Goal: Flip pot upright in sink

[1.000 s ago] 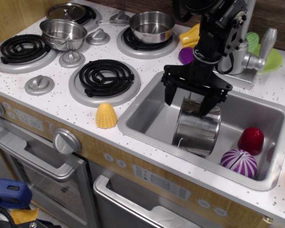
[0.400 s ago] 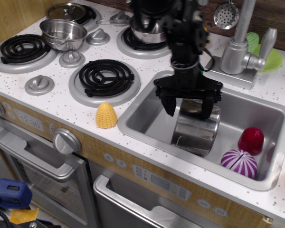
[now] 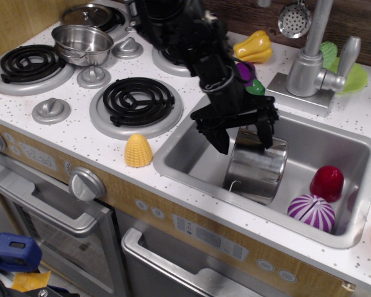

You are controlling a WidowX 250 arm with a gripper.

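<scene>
Observation view. Pot (image 3: 255, 168): tall shiny steel cylinder, lying on its side in the sink (image 3: 191, 151) centre, clear basin floor to its left. Striped purple ball (image 3: 311, 211) and dark red egg (image 3: 326, 183) to its right. Gripper (image 3: 242, 135): black fingers (image 3: 221, 137) spread wide, straddling the pot rim, gripping nothing. Arm slants down from upper left.

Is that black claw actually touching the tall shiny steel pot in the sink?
Cannot tell. In the only view, the black gripper overlaps the tall steel pot at its rim, showing no plain contact or gap.
</scene>
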